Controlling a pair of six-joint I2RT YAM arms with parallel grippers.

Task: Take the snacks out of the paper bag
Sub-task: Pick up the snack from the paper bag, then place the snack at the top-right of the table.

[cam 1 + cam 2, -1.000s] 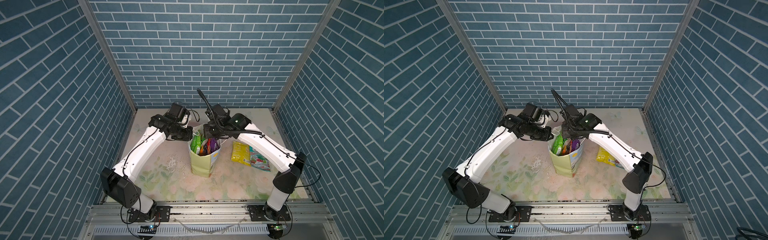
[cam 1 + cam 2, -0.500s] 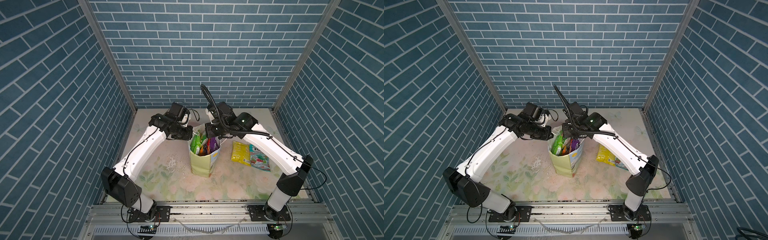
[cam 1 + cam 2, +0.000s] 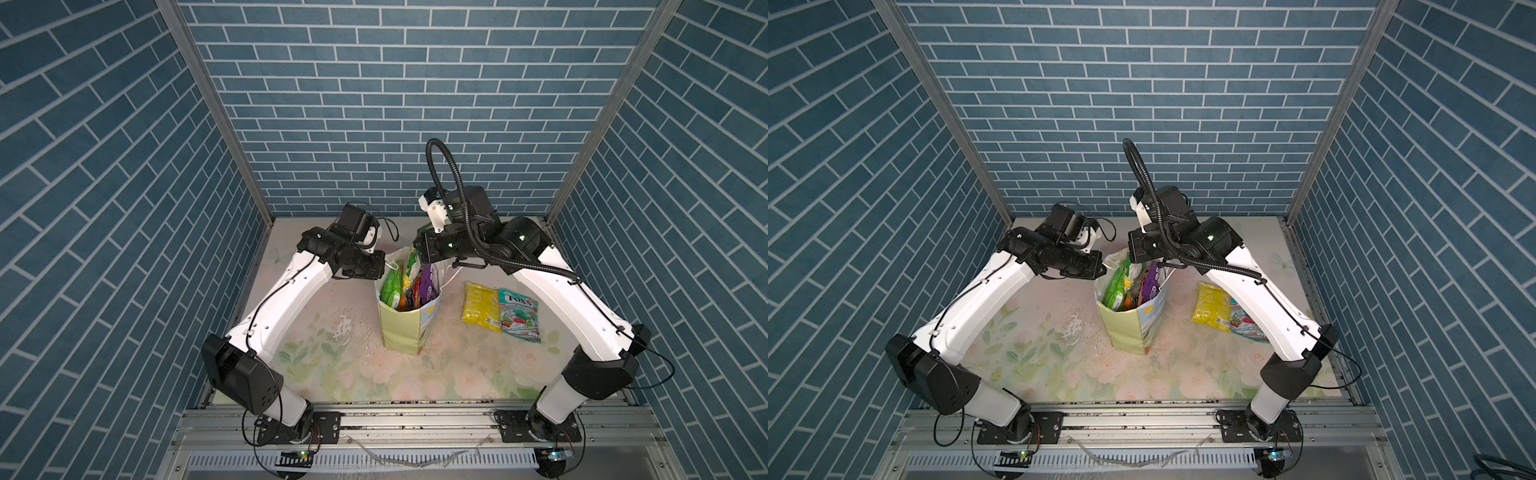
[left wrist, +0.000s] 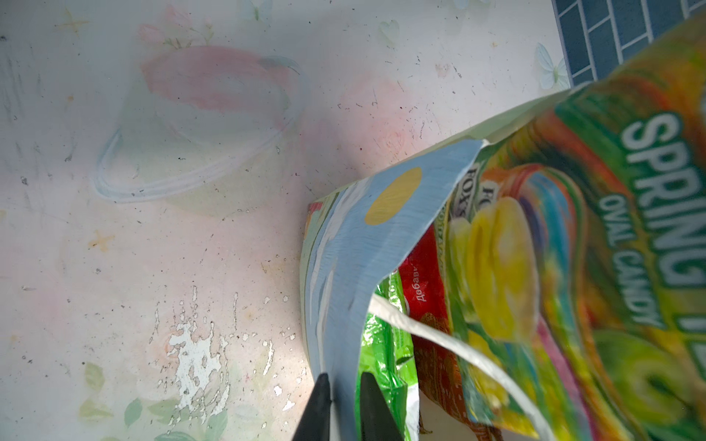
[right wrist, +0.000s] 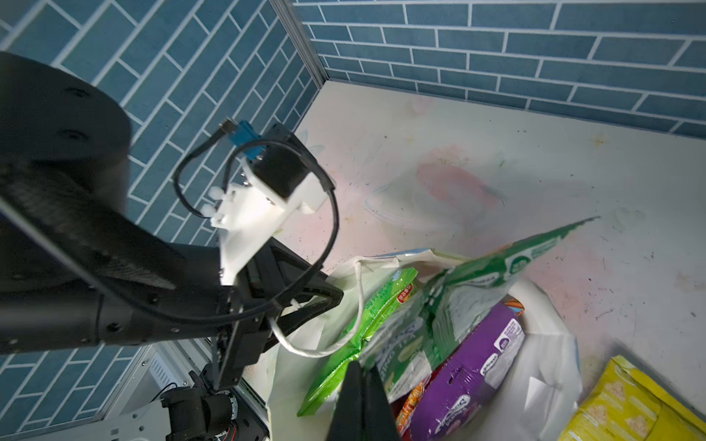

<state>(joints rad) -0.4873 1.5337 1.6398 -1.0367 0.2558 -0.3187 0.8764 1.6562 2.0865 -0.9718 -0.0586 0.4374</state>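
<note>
- A tall pale green paper bag with a sky print [image 3: 401,328] stood upright in the middle of the floral table [image 3: 332,374], mouth up, in both top views.
- The left gripper [image 4: 342,378] was nearly closed, one finger on each side of the bag's printed wall at the rim, pinching paper. It sat at about 10 o'clock of the mouth.
- The right gripper [image 5: 359,366] was clamped shut on the edge of a glossy green-and-white candy packet [image 5: 458,298], at about 1 o'clock of the mouth.
- Key relation: the packet hung under the right gripper, long axis steep, top above the rim. Its lower end was hidden among a glossy purple packet [image 5: 470,366] and a crinkly bright green packet [image 5: 382,301].
- Judgement: the pull should run up along that axis, then out toward 3 o'clock. The right arm was nearer that side.
- A flat yellow packet [image 3: 480,305] and a teal-white packet [image 3: 517,316] lay touching at 3 o'clock, near the bag.
- Risk: the white cord handle [image 5: 358,294] looped just beside the packet and could snag.
</note>
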